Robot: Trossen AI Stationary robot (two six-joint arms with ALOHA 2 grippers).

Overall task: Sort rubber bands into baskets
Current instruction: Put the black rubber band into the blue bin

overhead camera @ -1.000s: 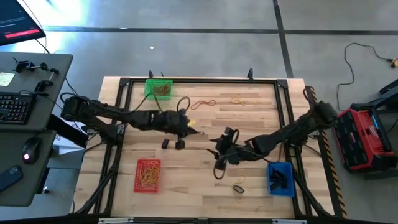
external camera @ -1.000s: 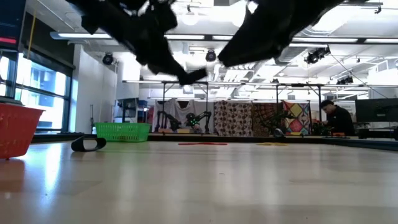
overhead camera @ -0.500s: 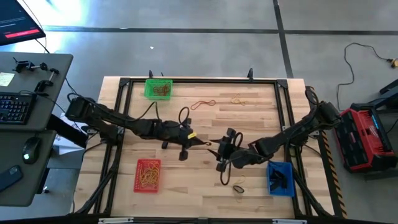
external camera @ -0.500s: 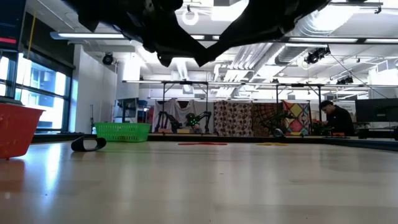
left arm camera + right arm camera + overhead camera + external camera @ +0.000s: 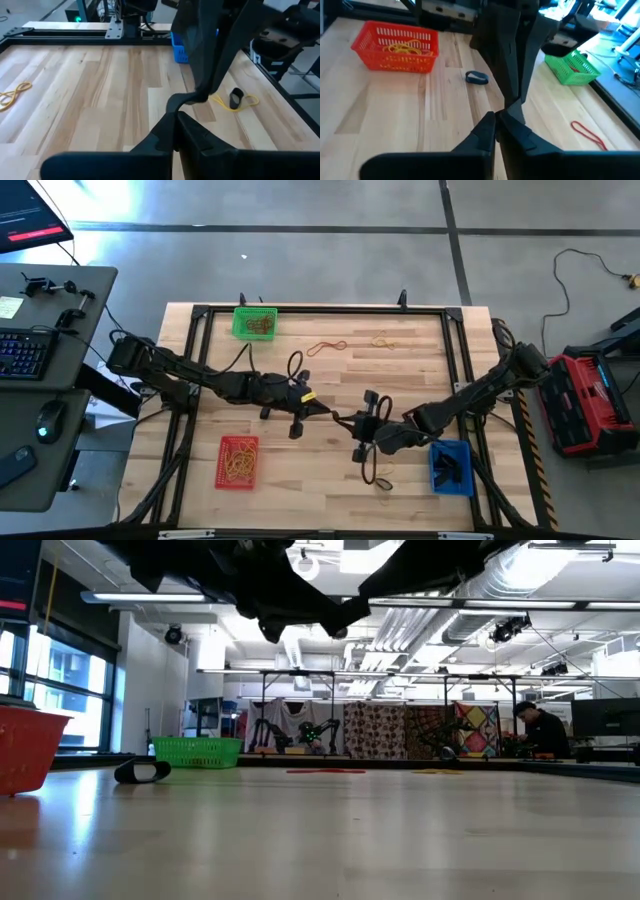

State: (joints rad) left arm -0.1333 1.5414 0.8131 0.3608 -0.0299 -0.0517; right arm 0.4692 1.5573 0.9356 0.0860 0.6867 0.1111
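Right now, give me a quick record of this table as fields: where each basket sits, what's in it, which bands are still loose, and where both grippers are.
green plastic mesh basket: far edge, left of centre; holds brownish bands
red plastic mesh basket: near edge, left; holds yellow rubber bands
blue plastic mesh basket: near edge, right; holds dark bands
loose bands: red loop and yellowish loop far side; black band beside the left arm; black and yellow pair near the blue basket
left gripper: mid-table, fingers together
right gripper: mid-table, tip to tip with the left, fingers together

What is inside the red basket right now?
The red basket holds a tangle of yellowish rubber bands. Its mesh wall covers whatever lies at the very bottom.
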